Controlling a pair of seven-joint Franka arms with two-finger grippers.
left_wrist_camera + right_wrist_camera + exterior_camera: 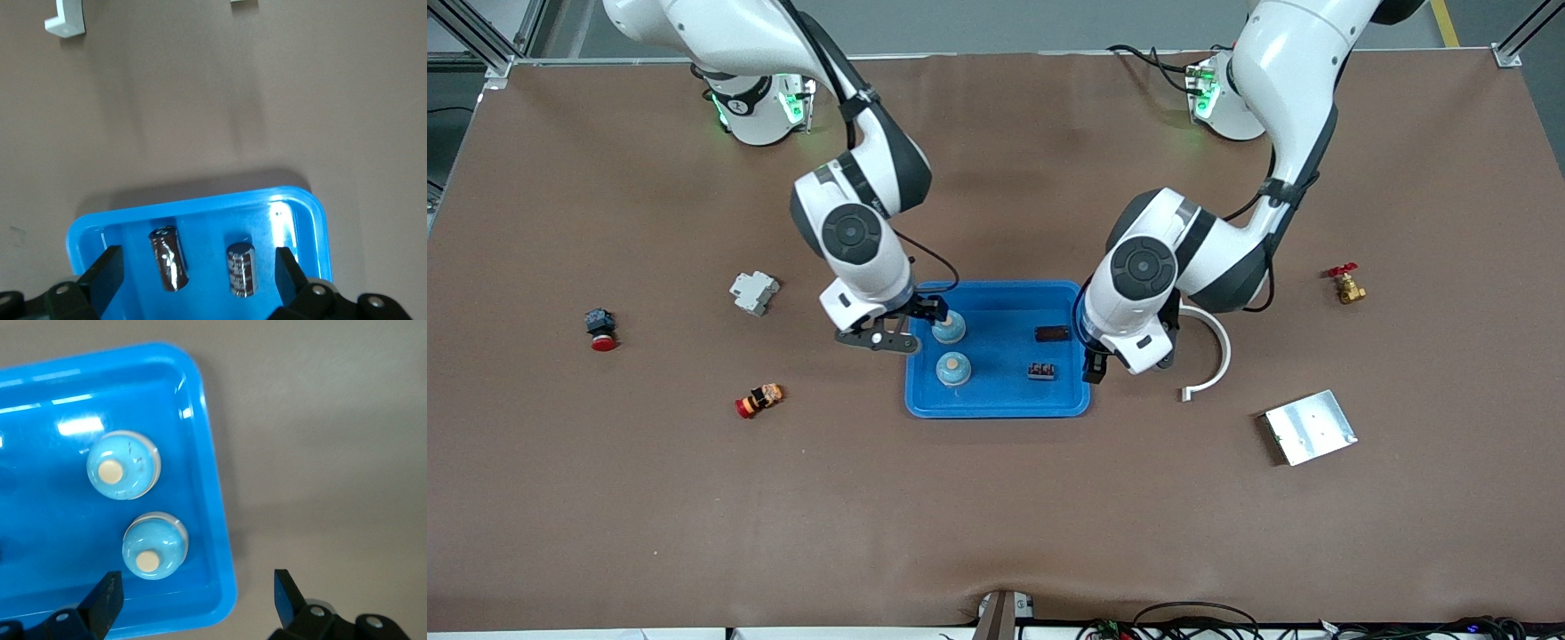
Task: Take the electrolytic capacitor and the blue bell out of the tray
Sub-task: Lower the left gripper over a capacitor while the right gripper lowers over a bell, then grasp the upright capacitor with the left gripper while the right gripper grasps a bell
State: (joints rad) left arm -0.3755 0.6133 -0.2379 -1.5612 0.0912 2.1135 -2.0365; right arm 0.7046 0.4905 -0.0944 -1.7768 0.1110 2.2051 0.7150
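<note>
A blue tray in the middle of the table holds two light blue bells at the right arm's end and two dark capacitors at the left arm's end. My right gripper is open and empty over the tray's corner beside the bells; its wrist view shows both bells and the gripper straddling the tray's rim. My left gripper is open and empty over the tray's other end; its wrist view shows the gripper above both capacitors.
Toward the right arm's end lie a white breaker, a red push button and a small red and yellow part. Toward the left arm's end lie a white curved piece, a metal plate and a brass valve.
</note>
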